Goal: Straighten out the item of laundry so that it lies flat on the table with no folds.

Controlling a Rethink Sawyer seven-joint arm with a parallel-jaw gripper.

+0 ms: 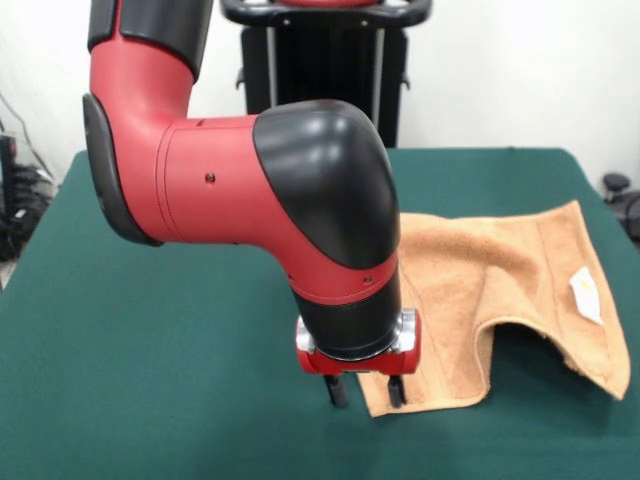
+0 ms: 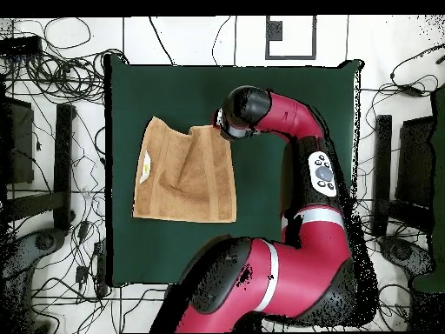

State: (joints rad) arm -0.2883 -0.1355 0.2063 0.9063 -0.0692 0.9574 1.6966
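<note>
Facing the robot, you see the red and black arm (image 1: 270,190) coming down over the green tabletop (image 1: 150,380). Its end effector (image 1: 365,390) sits low at the near corner of the orange-tan towel (image 1: 480,270), the two dark fingers (image 1: 336,390) spread, one on bare felt, the other at the towel's edge. The towel lies to the right in your picture, folded over itself, with a notch of felt showing along its near edge. A small white label (image 1: 585,293) lies near its right edge.

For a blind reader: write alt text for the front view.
A red and black arm lowers its open gripper onto the near corner of a tan towel, which lies rumpled on a green table, white label showing.
</note>
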